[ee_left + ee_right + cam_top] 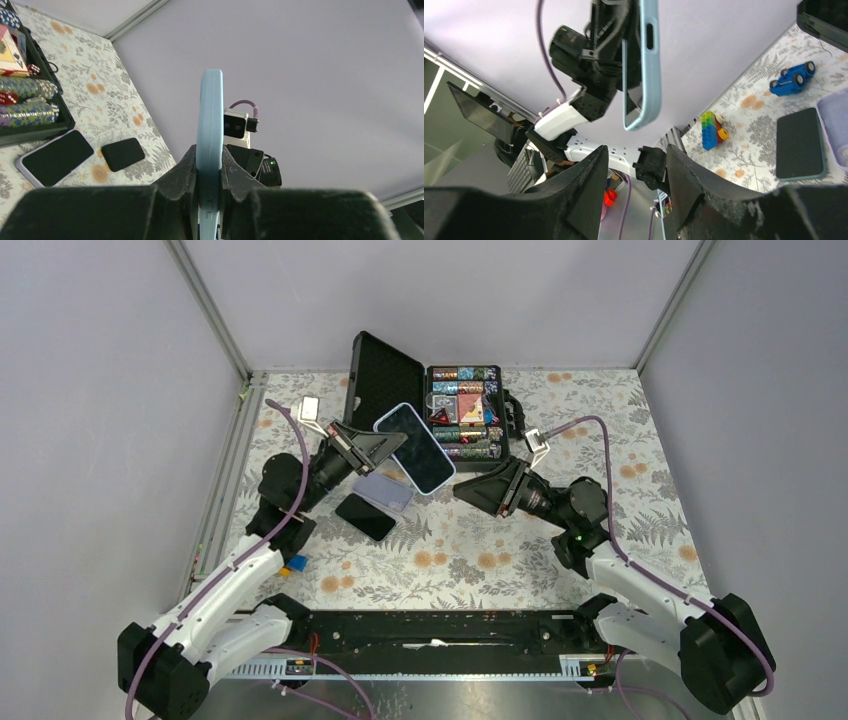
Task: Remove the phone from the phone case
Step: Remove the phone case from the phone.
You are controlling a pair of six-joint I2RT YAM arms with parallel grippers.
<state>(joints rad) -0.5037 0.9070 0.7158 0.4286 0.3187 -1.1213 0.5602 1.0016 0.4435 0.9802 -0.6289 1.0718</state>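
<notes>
Phone case (415, 447): one, in left tool (209, 162); two other phones (385, 490) (365, 516).

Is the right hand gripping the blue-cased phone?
No, the right hand is open with the blue-cased phone clear of its fingers.

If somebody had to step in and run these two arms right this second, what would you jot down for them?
Left gripper: shut on the blue case, holding it edge-on, lifted off the table.
Right gripper: open and empty, close to the case's lower end.
Done: cased phone picked up.
Left: the phone sits inside the case; the right gripper probably needs to grip and part them.
Also on the table: black phone, lilac-cased phone.
</notes>
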